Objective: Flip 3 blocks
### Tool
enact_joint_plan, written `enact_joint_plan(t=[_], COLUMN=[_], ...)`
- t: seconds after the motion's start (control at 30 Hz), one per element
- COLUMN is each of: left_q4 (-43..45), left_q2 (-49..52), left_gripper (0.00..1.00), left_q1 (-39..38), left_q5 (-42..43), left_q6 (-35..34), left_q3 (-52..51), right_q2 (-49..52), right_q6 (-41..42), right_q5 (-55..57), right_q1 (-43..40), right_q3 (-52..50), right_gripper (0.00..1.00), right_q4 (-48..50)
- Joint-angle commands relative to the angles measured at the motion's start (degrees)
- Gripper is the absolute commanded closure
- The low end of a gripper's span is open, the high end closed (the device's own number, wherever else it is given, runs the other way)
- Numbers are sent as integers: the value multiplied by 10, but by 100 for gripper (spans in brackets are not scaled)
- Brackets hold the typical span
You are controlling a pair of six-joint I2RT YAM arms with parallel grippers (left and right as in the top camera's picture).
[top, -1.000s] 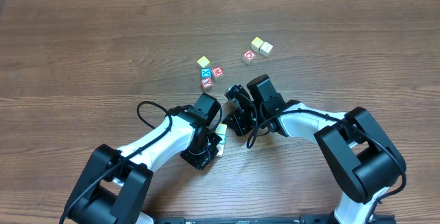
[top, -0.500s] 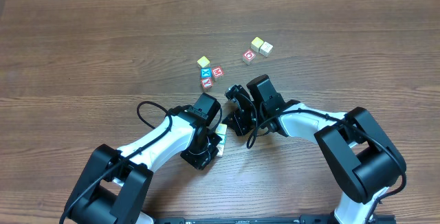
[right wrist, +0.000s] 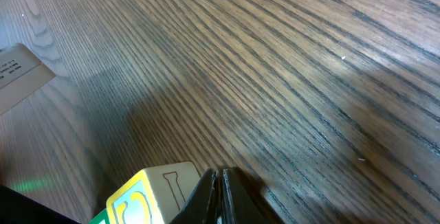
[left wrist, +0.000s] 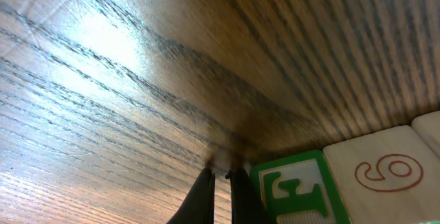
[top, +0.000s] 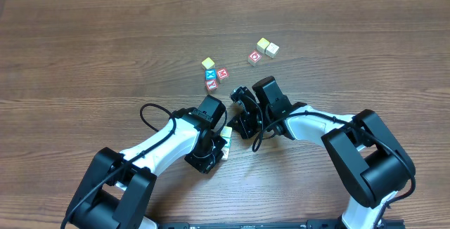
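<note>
Three small wooden blocks lie between my grippers, in a row. The left wrist view shows one block with a green-framed letter face touching a cream block with a red mark. My left gripper is shut on nothing, its tips on the table just left of the green block. My right gripper is also shut and holds nothing, right beside a block with a yellow-framed face. Farther back are a pale yellow block and a yellowish and cream pair.
Red-lettered cubes and a blue-lettered cube cluster beside the pale yellow block. Another red-lettered cube sits near the pair. Both arms crowd the near middle of the wooden table.
</note>
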Motion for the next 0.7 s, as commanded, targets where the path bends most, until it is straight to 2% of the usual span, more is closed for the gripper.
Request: enact_joint_plan(t=[0.0, 0.67], left_q4=[3, 2], left_q2=[7, 7], left_gripper=[95, 96], left_q1=[-4, -4], left_q5=[6, 6], left_q6=[-10, -10], left_q3=[-2, -2], right_q2=[8, 8], right_q6=[2, 13], right_q5=[1, 18], right_q1=[8, 22], right_q3=[1, 1], right_gripper=[94, 94], right_q4=[5, 20])
